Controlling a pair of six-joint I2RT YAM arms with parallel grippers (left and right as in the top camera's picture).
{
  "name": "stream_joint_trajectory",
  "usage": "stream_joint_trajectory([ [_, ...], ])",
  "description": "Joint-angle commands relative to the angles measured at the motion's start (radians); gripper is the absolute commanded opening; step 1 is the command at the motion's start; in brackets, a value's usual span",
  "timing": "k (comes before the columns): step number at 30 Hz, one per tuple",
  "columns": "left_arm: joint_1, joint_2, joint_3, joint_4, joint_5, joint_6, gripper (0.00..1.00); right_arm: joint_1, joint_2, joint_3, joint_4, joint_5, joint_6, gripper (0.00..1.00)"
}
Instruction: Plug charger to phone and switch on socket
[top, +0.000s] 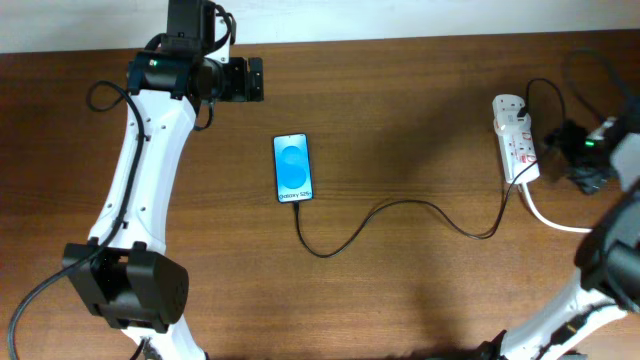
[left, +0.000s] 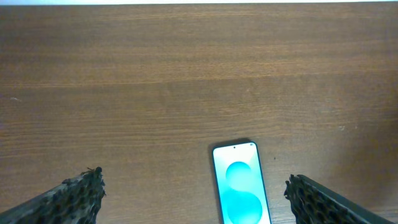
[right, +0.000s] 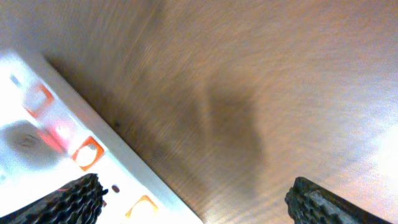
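The phone (top: 292, 167) lies flat mid-table with its blue screen lit; it also shows at the bottom of the left wrist view (left: 240, 186). The thin black charger cable (top: 400, 206) runs from the phone's near edge in a curve to the white socket strip (top: 516, 138) at the right. My left gripper (top: 252, 80) is open and empty, beyond the phone to its left; in its wrist view the fingers (left: 194, 193) straddle the phone. My right gripper (top: 556, 143) is open right beside the strip. In the right wrist view (right: 193, 199) the strip (right: 56, 134) with orange-red switches lies under the left finger.
A thick white cord (top: 548, 216) leaves the strip's near end towards the right arm. Black robot cables (top: 590, 70) loop at the back right. The left arm (top: 140, 180) stretches along the table's left side. The table's far edge (top: 400, 38) is close behind the left gripper.
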Motion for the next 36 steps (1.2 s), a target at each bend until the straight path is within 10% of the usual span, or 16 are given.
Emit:
stream_joint_trajectory([
  [1, 0.003, 0.007, -0.003, -0.002, -0.007, 0.012, 0.99, -0.072, -0.190, 0.003, -0.021, -0.030, 0.076, 0.98],
  [8, 0.003, 0.007, -0.003, -0.002, -0.007, 0.012, 0.99, -0.082, -0.501, 0.003, -0.150, -0.061, 0.015, 0.98],
  [17, 0.003, 0.007, -0.003, -0.002, -0.007, 0.012, 0.99, -0.079, -0.900, 0.003, -0.323, -0.570, -0.340, 0.98],
  [36, 0.003, 0.007, -0.003, -0.002, -0.007, 0.012, 0.99, -0.079, -1.261, -0.076, -0.801, -0.451, -0.446, 0.98],
])
